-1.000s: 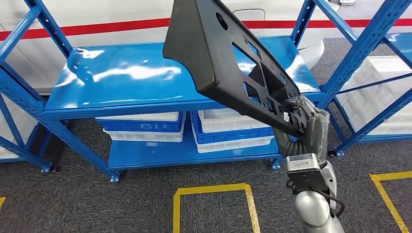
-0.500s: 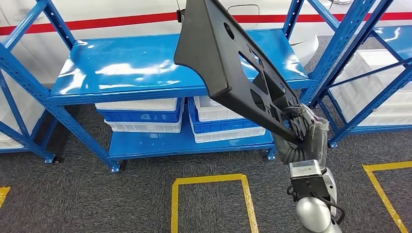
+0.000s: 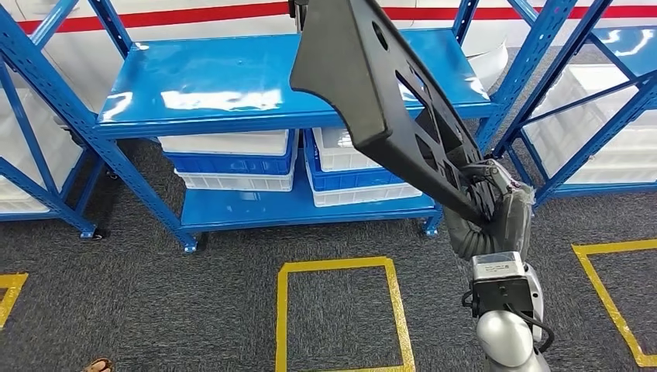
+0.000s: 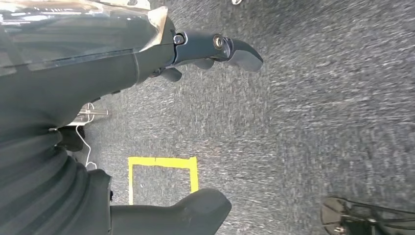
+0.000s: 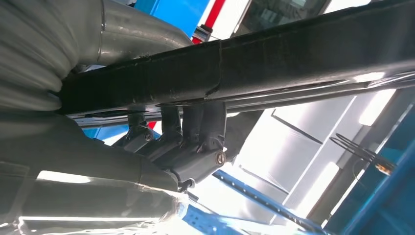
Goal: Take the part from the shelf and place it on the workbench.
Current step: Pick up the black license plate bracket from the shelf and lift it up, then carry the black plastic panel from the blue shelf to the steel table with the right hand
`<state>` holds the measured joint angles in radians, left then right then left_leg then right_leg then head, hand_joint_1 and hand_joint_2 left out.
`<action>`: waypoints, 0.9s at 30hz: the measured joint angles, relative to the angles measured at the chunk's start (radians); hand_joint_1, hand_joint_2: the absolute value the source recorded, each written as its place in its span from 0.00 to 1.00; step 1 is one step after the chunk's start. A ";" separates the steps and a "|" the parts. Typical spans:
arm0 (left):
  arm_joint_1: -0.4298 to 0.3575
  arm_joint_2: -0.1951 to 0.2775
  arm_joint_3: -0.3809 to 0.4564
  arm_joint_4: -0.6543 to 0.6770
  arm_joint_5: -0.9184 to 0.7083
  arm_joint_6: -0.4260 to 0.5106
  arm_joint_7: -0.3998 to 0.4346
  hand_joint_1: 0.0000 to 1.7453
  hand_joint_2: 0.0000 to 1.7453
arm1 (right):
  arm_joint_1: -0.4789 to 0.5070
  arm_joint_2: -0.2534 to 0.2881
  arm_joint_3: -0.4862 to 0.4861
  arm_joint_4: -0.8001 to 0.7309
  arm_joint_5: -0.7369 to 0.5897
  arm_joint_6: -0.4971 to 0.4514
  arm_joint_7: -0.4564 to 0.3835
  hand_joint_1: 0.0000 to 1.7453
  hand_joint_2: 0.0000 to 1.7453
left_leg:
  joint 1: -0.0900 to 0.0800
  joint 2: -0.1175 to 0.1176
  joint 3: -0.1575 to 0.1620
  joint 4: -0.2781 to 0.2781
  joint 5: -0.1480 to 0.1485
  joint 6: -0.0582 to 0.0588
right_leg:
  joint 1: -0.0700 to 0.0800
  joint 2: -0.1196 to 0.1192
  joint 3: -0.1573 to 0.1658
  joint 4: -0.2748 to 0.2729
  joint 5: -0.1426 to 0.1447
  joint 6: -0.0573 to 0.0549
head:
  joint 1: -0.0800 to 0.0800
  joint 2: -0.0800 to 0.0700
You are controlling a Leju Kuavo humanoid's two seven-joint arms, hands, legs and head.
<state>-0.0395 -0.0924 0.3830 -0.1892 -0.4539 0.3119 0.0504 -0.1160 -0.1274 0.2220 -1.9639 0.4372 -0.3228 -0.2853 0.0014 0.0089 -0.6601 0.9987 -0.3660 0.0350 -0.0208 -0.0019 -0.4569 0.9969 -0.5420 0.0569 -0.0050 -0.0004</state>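
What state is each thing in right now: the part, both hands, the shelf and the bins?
Black part: lifted off the shelf, tilted, held at its lower end.
Right hand: fingers grip the part.
Left hand: holds nothing, over carpet.
Blue shelf: top level bare.
White bins: stacked on the lower level.

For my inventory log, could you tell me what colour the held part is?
Black part; head view shows it best.

head view high, wrist views close
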 joint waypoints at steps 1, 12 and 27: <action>0.000 0.000 0.000 0.000 0.000 0.000 0.000 0.00 1.00 | -0.002 0.000 0.000 0.001 0.000 0.000 0.000 1.00 1.00 | -0.001 -0.001 -0.005 0.002 0.008 -0.004 | 0.005 0.001 0.006 -0.017 -0.007 -0.008 | -0.001 0.000; 0.004 0.001 0.000 0.000 -0.001 0.000 0.001 0.00 1.00 | -0.009 0.000 0.000 0.010 -0.003 0.000 0.000 1.00 1.00 | 0.009 -0.009 0.026 0.216 -0.146 -0.021 | 0.006 -0.007 -0.098 -0.002 0.080 -0.059 | -0.008 0.000; 0.000 -0.001 0.000 0.000 -0.008 -0.014 -0.004 0.00 1.00 | -0.034 -0.001 0.000 0.030 0.003 0.000 0.022 1.00 1.00 | 0.003 0.000 0.044 -0.023 -0.026 0.021 | -0.007 -0.003 -0.135 0.217 -0.002 0.011 | 0.003 0.000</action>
<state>-0.0392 -0.0932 0.3834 -0.1892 -0.4622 0.2976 0.0459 -0.1499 -0.1284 0.2215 -1.9344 0.4398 -0.3225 -0.2634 0.0048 0.0091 -0.6157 0.9762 -0.3921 0.0561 -0.0282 -0.0045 -0.5920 1.2138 -0.5444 0.0678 -0.0024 -0.0004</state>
